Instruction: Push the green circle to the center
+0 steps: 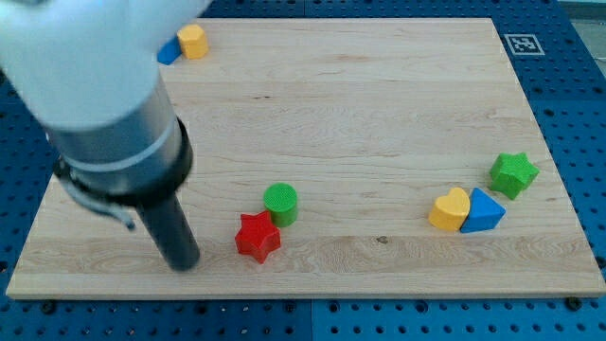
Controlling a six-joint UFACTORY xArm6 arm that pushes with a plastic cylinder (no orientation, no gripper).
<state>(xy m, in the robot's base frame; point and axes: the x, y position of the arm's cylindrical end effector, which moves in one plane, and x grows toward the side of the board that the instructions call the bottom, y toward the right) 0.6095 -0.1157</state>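
The green circle (280,203) stands on the wooden board (360,114) at the lower middle-left, touching the red star (258,237) just below and left of it. My tip (183,264) rests on the board near the bottom edge, to the left of the red star and lower left of the green circle, about a hundred pixels from the circle. The bulky arm body covers the view's upper left.
A yellow block (193,41) and a partly hidden blue block (169,52) sit at the top left. At the right, a yellow heart (450,209) touches a blue triangle (484,211); a green star (513,173) lies above them.
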